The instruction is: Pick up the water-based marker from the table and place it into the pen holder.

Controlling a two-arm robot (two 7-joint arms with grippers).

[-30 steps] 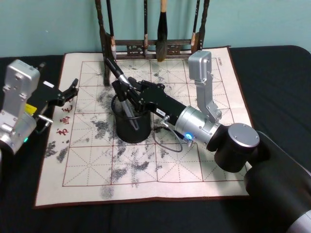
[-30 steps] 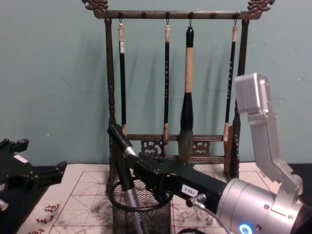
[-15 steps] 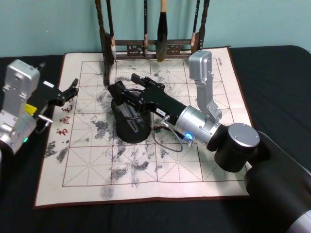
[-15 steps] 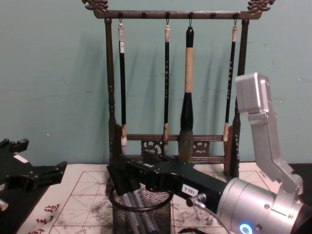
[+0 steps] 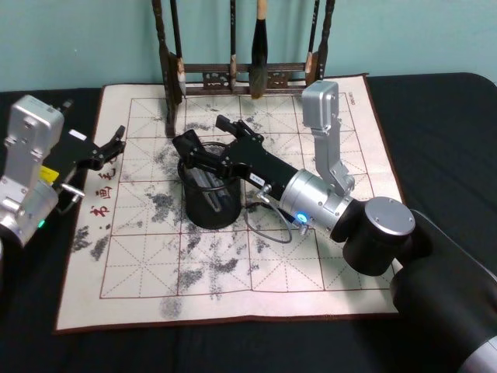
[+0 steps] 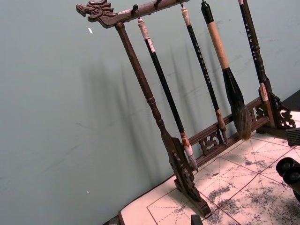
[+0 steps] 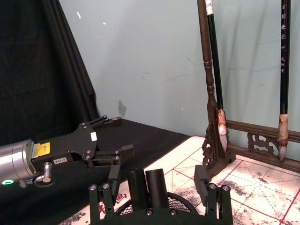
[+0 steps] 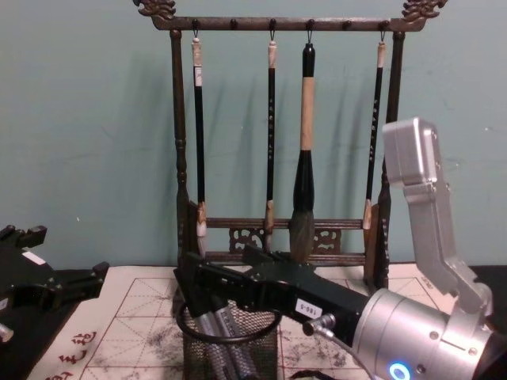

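Right pincer (image 5: 203, 146) sits at centre frame in the head view, directly over the pen holder (image 5: 210, 208), its fingers spread apart on either side of the rim. The marker (image 8: 215, 336) is down inside the mesh cup, leaning grey beside the other pen, just under the pincer, long axis tilted off upright. So the coming move looks like a straight lift clear. The right arm is nearer. Left pincer (image 5: 109, 145) waits at the left edge over the tabletop (image 5: 435, 116), fingers parted. A small white tag reads roughly "180-5"; red characters mark the mat (image 5: 326, 272), unreadable here.
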